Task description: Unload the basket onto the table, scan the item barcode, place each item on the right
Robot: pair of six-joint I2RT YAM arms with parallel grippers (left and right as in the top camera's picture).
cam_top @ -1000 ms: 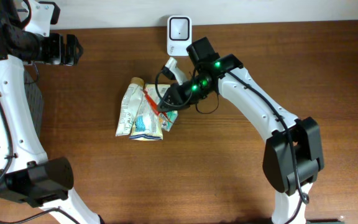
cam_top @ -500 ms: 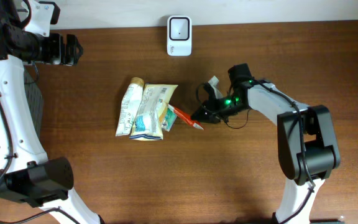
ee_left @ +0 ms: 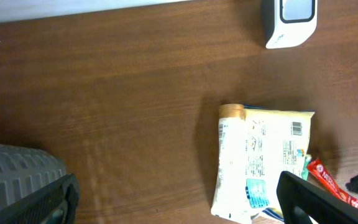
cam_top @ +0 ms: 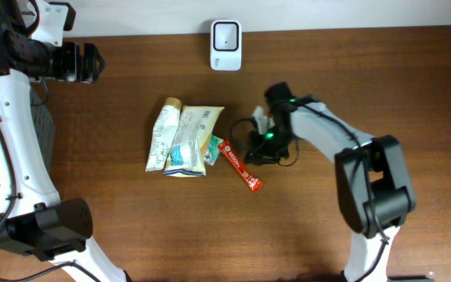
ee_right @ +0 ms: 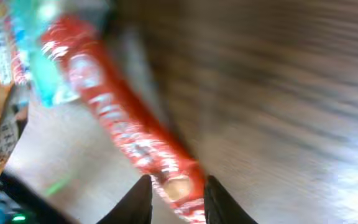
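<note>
From overhead I see the red stick-shaped snack packet (cam_top: 239, 164) lying flat and slanted on the dark brown wooden table (cam_top: 131, 235); its upper end sits just beside the pile of pale snack pouches (cam_top: 180, 139), and its lower end points toward the near right. It is well apart from the white box-shaped barcode scanner (cam_top: 225, 35), which stands at the far edge of the table beyond the pile.

The right gripper (cam_top: 258, 150) hangs low just beside the packet's right side, with its arm bending in from the right; from above its black body and a loop of cable hide the jaws from me. The right wrist camera is badly smeared; even so, I make out the red packet running diagonally from the upper left down to the two dark fingers (ee_right: 135, 202), with its near end lying between them. The fingers stand a little apart, one on each side of that end; I cannot tell whether they pinch it or only flank it. A teal wrapper (ee_right: 42, 56) shows as a blur at the top left of that view, near the packet's far end.

The left gripper (cam_top: 92, 63) sits over the far left corner, well apart from the packet, the pile and the scanner. Its own camera shows it spread wide, one finger in each bottom corner of the view with bare table and the pouches between them; beyond them I see the scanner at the top right, and one end of the red packet at the lower right.
</note>
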